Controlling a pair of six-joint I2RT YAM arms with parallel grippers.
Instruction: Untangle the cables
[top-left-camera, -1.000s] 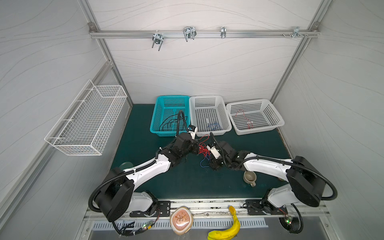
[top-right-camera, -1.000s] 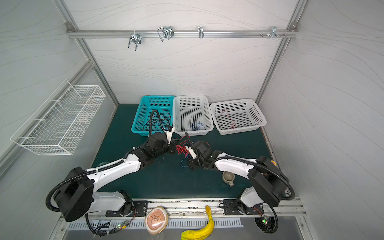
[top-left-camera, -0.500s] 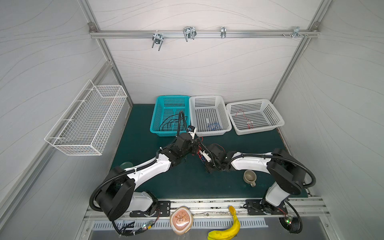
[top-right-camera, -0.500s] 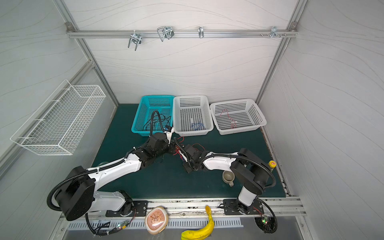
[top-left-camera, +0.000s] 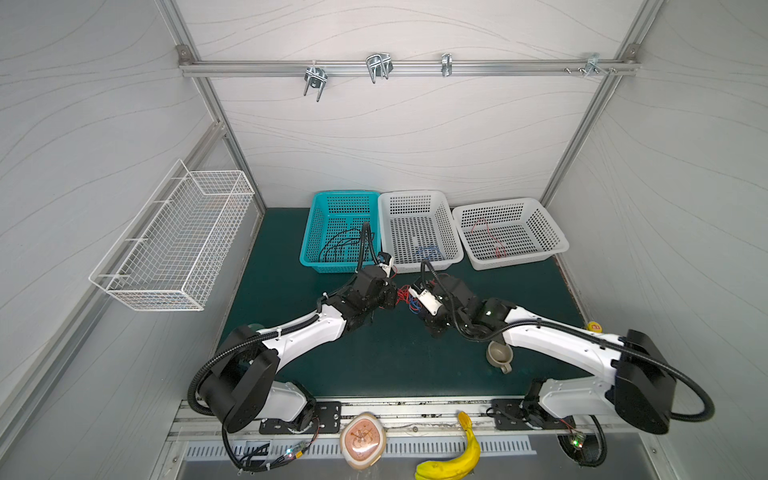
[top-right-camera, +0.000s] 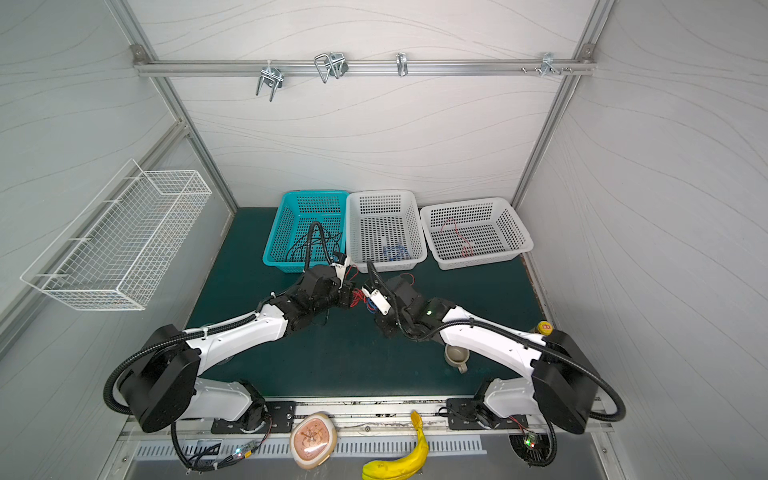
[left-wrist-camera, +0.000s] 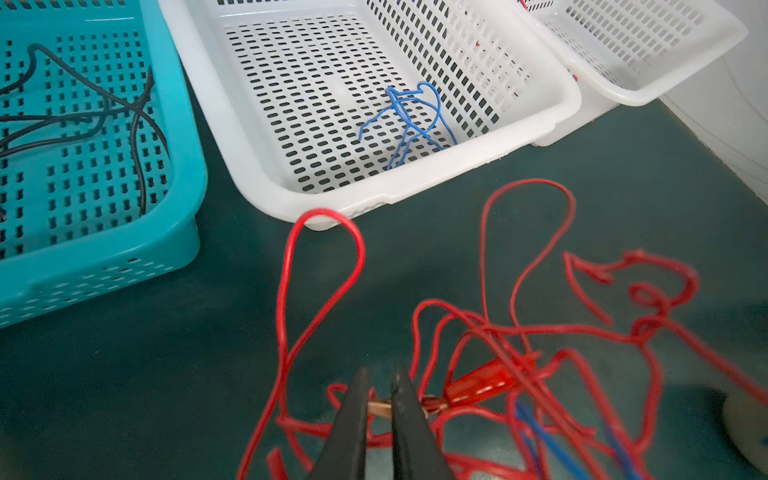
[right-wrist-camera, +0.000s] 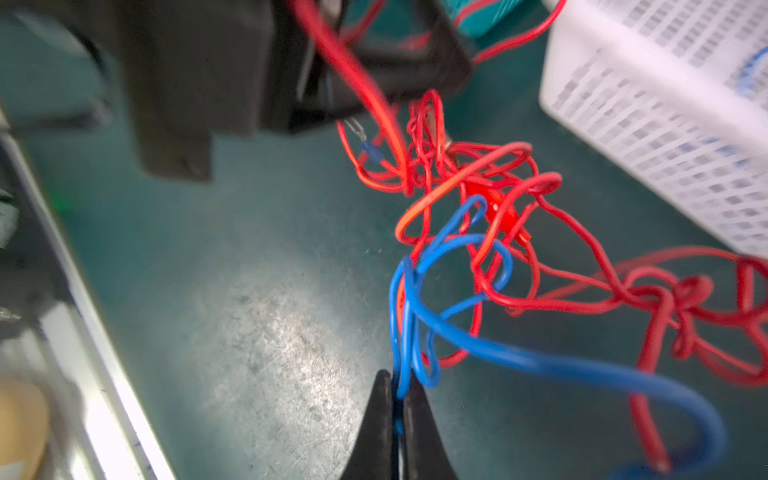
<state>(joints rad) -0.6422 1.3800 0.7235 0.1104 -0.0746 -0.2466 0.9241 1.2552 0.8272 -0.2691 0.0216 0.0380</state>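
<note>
Cables (top-left-camera: 405, 297) tangled between hands, left hand (left-wrist-camera: 380, 386) pinching red clip (left-wrist-camera: 478, 384), right hand (right-wrist-camera: 397, 392) clamping blue wire (right-wrist-camera: 498, 353)

Left hand (left-wrist-camera: 380, 376) and right hand (right-wrist-camera: 397, 388) clamped, tips facing.

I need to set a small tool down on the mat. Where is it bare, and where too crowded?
Widest bare mat: between the left arm, the right arm and the front rail, beside the cup. Smaller strips: left of the teal basket, and before the right white basket. Crowded: the cables between left gripper and right gripper.
</note>
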